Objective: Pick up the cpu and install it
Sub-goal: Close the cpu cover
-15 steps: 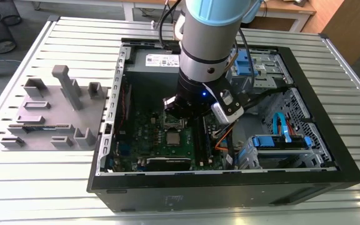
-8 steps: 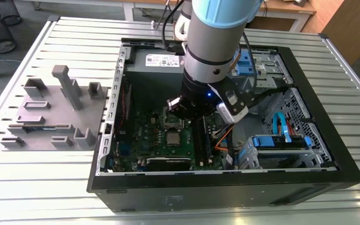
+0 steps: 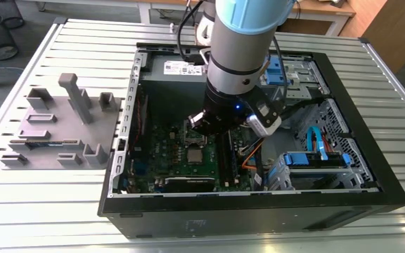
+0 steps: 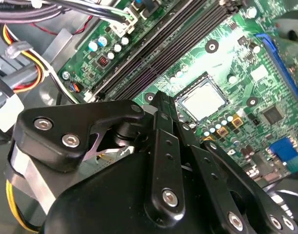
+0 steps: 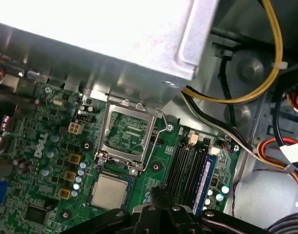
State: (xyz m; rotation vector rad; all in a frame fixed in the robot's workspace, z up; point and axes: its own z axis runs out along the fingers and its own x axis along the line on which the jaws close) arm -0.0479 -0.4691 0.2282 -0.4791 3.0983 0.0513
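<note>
Slatted table, open case: cpu on motherboard; gripper closed, empty, just beside, mostly cut off.

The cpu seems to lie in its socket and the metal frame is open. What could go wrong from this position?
1. The socket frame stands swung open right beside the cpu. The gripper, low over the board, could catch it.
2. Whether the cpu sits flat cannot be told. Pressing on it while tilted might harm the socket.
3. Yellow cables pass close by the gripper's body and could snag.
</note>
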